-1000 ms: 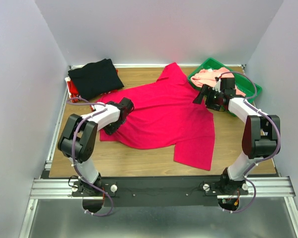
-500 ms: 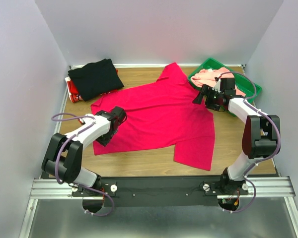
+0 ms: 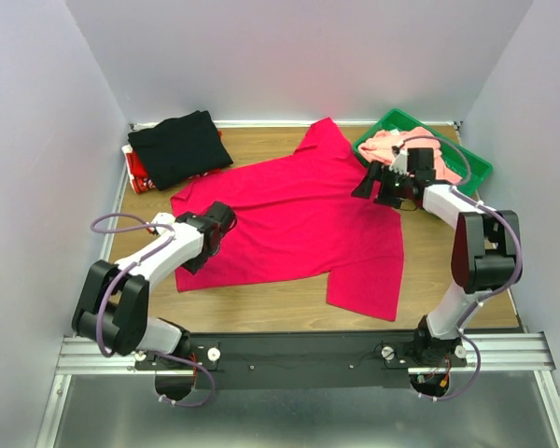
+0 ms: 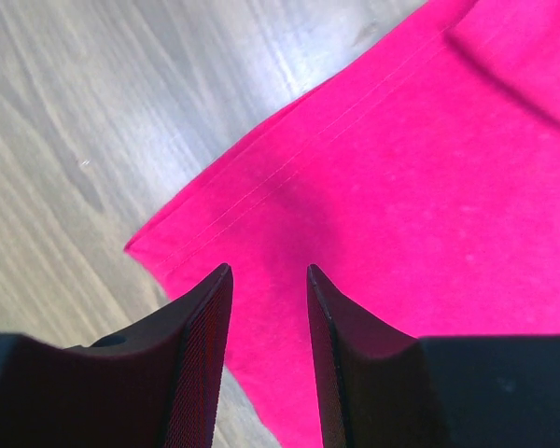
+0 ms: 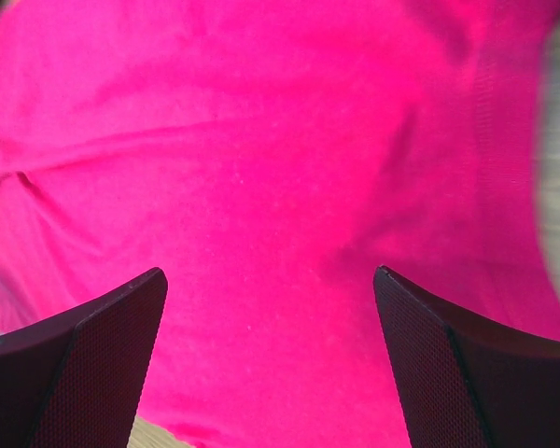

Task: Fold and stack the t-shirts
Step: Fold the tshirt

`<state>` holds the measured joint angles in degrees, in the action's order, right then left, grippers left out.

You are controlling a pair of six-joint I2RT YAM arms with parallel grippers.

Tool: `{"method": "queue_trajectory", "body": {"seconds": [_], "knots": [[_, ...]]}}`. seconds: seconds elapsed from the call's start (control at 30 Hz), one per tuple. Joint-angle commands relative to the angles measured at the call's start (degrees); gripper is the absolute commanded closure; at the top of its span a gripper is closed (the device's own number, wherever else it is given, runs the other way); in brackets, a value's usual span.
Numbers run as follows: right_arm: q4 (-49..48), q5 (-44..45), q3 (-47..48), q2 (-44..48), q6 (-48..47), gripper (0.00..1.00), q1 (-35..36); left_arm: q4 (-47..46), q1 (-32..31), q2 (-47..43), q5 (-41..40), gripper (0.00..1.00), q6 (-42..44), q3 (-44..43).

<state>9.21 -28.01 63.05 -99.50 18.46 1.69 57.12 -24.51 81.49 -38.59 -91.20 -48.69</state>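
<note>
Crimson t-shirt [image 3: 299,219]: spread open over the middle of the wooden counter [image 3: 261,303]. One point of cloth reaches the far edge and a flap runs toward the near edge, right of centre.
Black t-shirt [image 3: 179,147]: folded, in the far left corner, apart from the crimson one.
Red thing [image 3: 135,170]: peeks out from under the black t-shirt at the left edge; too little shows to tell what it is.
Pink t-shirt [image 3: 387,145]: bunched inside the green tray [image 3: 476,168], which sits in the far right corner.
Left gripper [image 4: 269,275]: low over the near left corner of the crimson t-shirt, by the stitched hem. The fingers [image 4: 205,317] stand a narrow slit apart. The cloth shows flat through the gap, with nothing pinched.
Right gripper [image 5: 271,280]: over the crimson t-shirt's right side, just beside the tray. The fingers [image 5: 121,317] are spread wide, one at each side of the wrist view, with only crimson cloth between and below them. The tips are clear of the cloth.
</note>
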Motion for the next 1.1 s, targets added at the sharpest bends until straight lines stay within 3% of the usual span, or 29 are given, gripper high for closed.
{"method": "queue_trajectory", "body": {"seconds": [0.0, 0.1, 0.37, 0.43, 0.67, 0.83, 1.0, 1.07], "knots": [[-0.8, -0.6, -0.5, -4.7, -0.9, 0.04, 3.7, -4.5, -0.4, -6.0, -4.6, 0.54, 1.5, 5.0], [-0.4, 4.9, -0.1, -6.1, -0.3, 0.05, 5.1, -12.6, -0.9, -9.8, -4.6, 0.54, 3.6, 8.8], [1.9, 14.5, -2.3, -4.4, 0.4, 0.05, 9.3, -22.0, -3.8, -16.8, -7.7, 0.55, 5.2, 14.8], [2.3, 16.6, -2.9, -5.3, 0.9, 0.05, 10.2, -28.1, -3.9, -16.9, -7.7, 0.55, 10.7, 16.4], [3.6, 22.6, -3.1, -10.5, 1.8, 0.04, 10.9, -36.6, -3.9, -6.0, -10.0, 0.55, 16.9, 13.7], [4.8, 24.5, -0.3, -13.9, 3.4, 0.04, 10.9, -42.4, -3.2, 3.1, -2.4, 0.56, 22.2, 9.1], [5.2, 27.7, 2.9, -15.2, 5.2, 0.04, 10.8, -44.5, 0.7, 11.6, 0.0, 0.57, 27.4, 2.8], [5.7, 29.7, 4.7, -16.2, 5.7, 0.03, 10.8, -45.5, 2.3, 14.4, 2.7, 0.62, 30.0, 1.1]]}}
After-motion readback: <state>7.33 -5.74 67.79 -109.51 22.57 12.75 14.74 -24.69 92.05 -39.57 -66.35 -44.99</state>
